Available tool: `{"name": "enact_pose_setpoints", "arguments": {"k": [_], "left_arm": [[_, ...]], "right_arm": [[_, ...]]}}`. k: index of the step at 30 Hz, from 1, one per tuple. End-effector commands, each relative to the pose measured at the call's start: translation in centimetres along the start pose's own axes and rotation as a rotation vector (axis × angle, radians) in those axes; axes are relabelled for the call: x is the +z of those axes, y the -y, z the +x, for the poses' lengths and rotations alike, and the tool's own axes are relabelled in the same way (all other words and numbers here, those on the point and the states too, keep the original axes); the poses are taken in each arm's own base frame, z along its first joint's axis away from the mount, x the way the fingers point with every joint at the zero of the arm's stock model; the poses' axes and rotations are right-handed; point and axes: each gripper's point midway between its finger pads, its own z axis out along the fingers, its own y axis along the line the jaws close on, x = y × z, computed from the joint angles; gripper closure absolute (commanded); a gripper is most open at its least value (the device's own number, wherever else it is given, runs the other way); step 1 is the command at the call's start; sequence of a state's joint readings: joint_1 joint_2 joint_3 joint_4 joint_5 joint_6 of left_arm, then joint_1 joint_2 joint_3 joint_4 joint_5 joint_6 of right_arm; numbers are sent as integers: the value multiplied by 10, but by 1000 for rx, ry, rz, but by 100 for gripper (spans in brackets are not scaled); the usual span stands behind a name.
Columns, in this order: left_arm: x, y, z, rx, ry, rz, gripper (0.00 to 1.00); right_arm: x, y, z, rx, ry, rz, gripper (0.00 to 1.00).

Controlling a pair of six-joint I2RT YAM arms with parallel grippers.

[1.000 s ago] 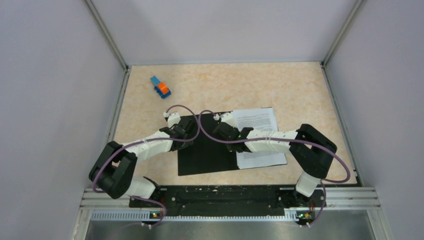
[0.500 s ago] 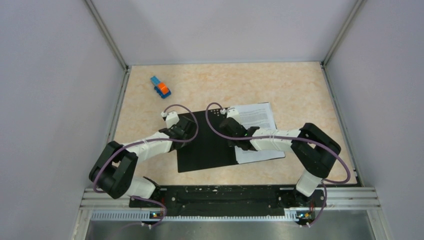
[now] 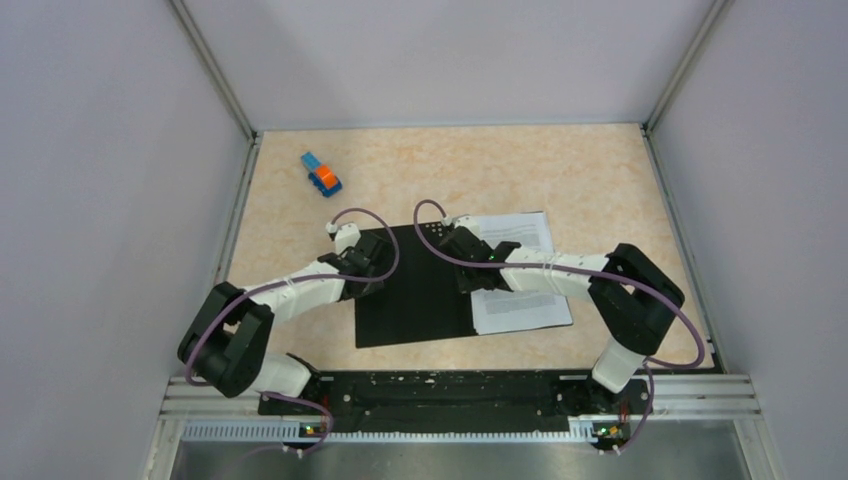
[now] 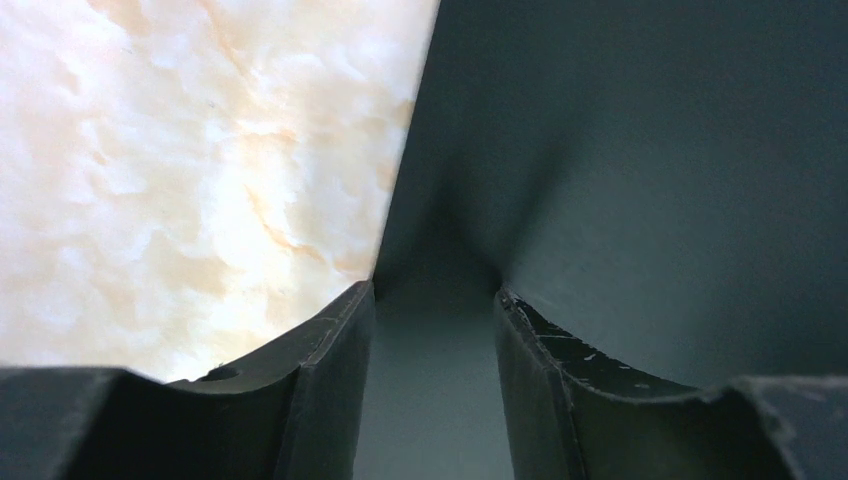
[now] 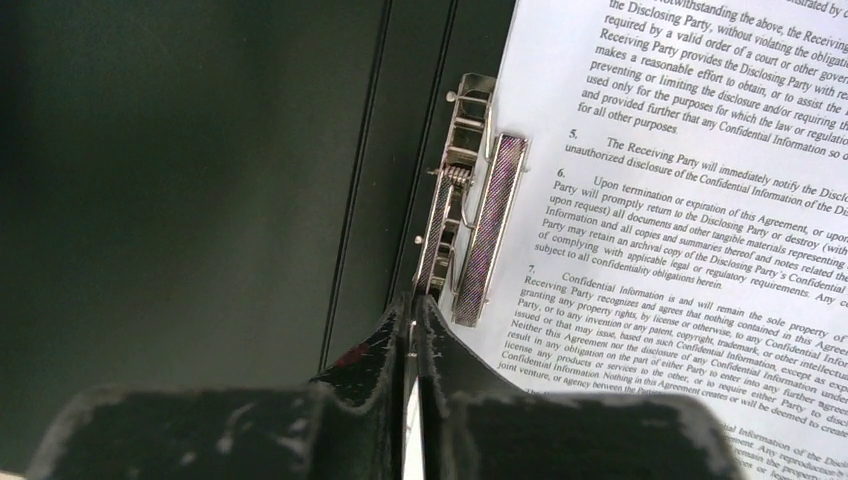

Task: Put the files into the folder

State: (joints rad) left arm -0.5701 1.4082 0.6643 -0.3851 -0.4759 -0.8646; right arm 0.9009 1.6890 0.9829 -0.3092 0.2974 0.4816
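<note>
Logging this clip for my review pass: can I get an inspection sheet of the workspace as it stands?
Surface: beige marbled table, no spills seen.
Job's things: folder lies open, black inside up; files lie on its right half, left edge at the metal clip.
Clutter: blue-and-orange toy block, far left, apart from the folder.
Grippers: left end effector open over the folder's left edge; right end effector shut, tips at the clip.
Cables: purple cables loop above both wrists.
Surroundings: grey walls, metal frame; nothing else seen.

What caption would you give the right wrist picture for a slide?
Closed right gripper at the metal clip of the open black folder, printed paper lying alongside.
</note>
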Motion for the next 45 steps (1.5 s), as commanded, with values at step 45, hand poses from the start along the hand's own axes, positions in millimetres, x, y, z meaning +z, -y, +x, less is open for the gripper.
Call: {"name": "enact_pose_setpoints", "arguments": {"k": [45], "left_arm": [[-42, 21, -25, 12, -68, 203, 27]], "right_arm": [[18, 3, -43, 19, 66, 142, 75]]}}
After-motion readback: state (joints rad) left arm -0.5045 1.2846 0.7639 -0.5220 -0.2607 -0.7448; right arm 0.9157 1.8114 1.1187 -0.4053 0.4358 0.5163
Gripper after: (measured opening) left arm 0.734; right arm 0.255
